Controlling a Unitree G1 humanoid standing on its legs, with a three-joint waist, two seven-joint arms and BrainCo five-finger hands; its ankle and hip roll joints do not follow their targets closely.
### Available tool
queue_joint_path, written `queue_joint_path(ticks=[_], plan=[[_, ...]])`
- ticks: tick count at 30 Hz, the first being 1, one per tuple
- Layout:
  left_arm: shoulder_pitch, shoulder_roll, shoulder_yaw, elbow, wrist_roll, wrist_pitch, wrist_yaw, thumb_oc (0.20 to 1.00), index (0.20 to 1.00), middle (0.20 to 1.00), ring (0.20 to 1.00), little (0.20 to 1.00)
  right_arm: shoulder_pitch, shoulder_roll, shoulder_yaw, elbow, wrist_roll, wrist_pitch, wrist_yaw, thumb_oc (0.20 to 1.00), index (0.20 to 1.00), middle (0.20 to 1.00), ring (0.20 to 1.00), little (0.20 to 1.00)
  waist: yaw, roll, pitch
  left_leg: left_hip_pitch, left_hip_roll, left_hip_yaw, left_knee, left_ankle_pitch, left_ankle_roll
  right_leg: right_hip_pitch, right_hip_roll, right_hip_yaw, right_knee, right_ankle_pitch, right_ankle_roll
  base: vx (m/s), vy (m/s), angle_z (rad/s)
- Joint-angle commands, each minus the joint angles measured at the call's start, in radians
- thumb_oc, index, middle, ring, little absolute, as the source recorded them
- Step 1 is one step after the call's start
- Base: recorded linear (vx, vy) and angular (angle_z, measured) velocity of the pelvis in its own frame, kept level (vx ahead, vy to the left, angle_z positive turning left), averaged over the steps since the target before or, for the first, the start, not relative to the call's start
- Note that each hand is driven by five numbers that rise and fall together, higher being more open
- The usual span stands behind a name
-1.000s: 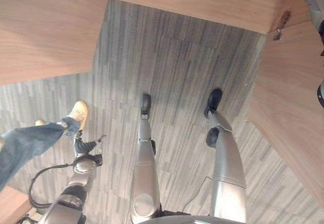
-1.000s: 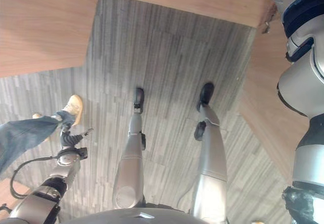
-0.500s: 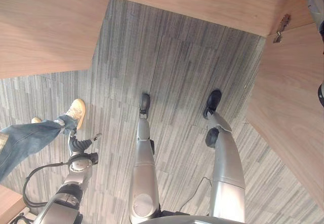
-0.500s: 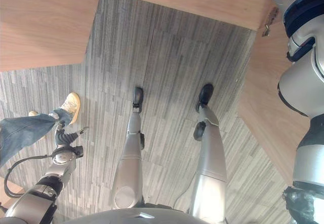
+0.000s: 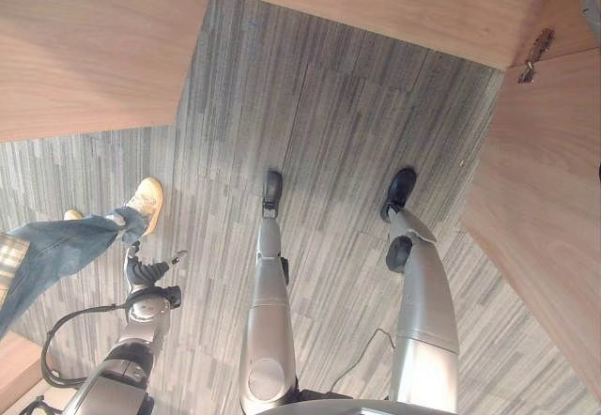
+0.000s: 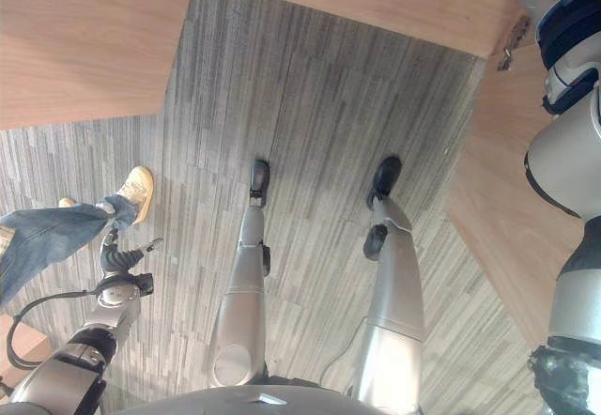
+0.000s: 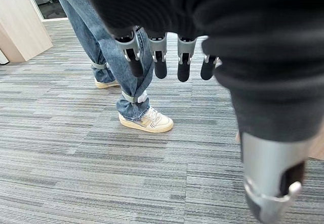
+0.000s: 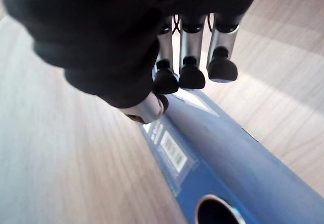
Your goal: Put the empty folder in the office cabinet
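Right hand [image 8: 152,46] pinches blue folder [image 8: 223,158] at its spine end, long axis running straight out from the fingertips along the wood shelf [image 8: 61,148]; left hand [image 7: 167,57] hangs relaxed.

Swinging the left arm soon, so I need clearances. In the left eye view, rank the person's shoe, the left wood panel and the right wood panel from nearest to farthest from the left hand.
From the left hand, low on the robot's left:
1. Shoe, on the floor just ahead of the hand.
2. Left wood panel, farther ahead on the same side.
3. Right wood panel, across on the robot's right.
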Motion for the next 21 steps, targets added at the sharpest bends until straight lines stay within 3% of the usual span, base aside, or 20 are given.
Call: queue_joint_path(ticks=[1,2,3,4,19,20,21], plan=[[0.011,0.062,-0.012,0.045,-0.001,-0.01,0.031,1.0,1.0,1.0,1.0,1.0,-0.037,0.01,0.046,0.023,0.071,0.019,-0.03,0.2,0.2,0.2,0.2,0.2,0.031,-0.035,-0.021,0.281,0.021,0.029,-0.011,-0.042,-0.034,0.018,-0.022,0.088,0.034,-0.093,0.177,-0.08,-0.027,0.0],[0.009,0.057,-0.011,0.048,-0.007,-0.01,0.033,1.0,1.0,1.0,1.0,1.0,-0.04,0.008,0.046,0.015,0.094,0.009,-0.033,0.2,0.2,0.2,0.2,0.2,0.029,-0.035,-0.01,0.266,0.02,0.027,-0.011,-0.029,-0.034,0.003,-0.023,0.083,0.028,-0.052,0.167,-0.08,-0.027,0.0],[0.009,0.057,-0.011,0.048,-0.007,-0.01,0.033,1.0,1.0,1.0,1.0,1.0,-0.04,0.008,0.046,0.015,0.094,0.009,-0.033,0.2,0.2,0.2,0.2,0.2,0.029,-0.035,-0.01,0.266,0.02,0.027,-0.011,-0.029,-0.034,0.003,-0.023,0.083,0.028,-0.052,0.167,0.0,0.0,0.0],[0.011,0.057,-0.008,0.048,-0.007,-0.01,0.034,1.0,1.0,1.0,1.0,1.0,-0.04,0.003,0.046,0.017,0.103,0.01,-0.032,0.2,0.2,0.2,0.2,0.2,0.031,-0.033,-0.016,0.272,0.026,0.03,-0.011,-0.047,-0.034,0.0,-0.018,0.089,0.047,-0.091,0.178,0.07,-0.014,0.03],[-0.01,0.068,-0.012,0.073,-0.002,-0.008,0.049,1.0,1.0,1.0,1.0,1.0,-0.041,-0.002,0.046,0.008,0.089,0.022,-0.055,0.2,0.2,0.2,0.2,0.2,0.023,-0.057,-0.002,0.263,0.024,0.033,-0.011,-0.038,-0.034,0.005,-0.025,0.08,0.053,-0.094,0.175,0.01,-0.005,0.01],[-0.015,0.071,-0.013,0.077,0.002,-0.006,0.051,1.0,1.0,1.0,1.0,1.0,-0.034,0.0,0.046,0.005,0.089,0.021,-0.06,0.492,0.492,0.492,0.492,0.492,0.022,-0.059,-0.001,0.266,0.022,0.035,-0.011,-0.042,-0.034,0.014,-0.026,0.082,0.047,-0.091,0.176,-0.03,0.047,0.03],[-0.023,0.071,-0.017,0.081,0.006,-0.003,0.053,1.0,1.0,1.0,1.0,1.0,-0.028,0.002,0.046,-0.001,0.087,0.022,-0.07,1.0,1.0,1.0,1.0,1.0,0.021,-0.058,0.0,0.27,0.021,0.037,-0.011,-0.044,-0.034,0.024,-0.028,0.079,0.041,-0.088,0.175,-0.04,0.043,0.05]])
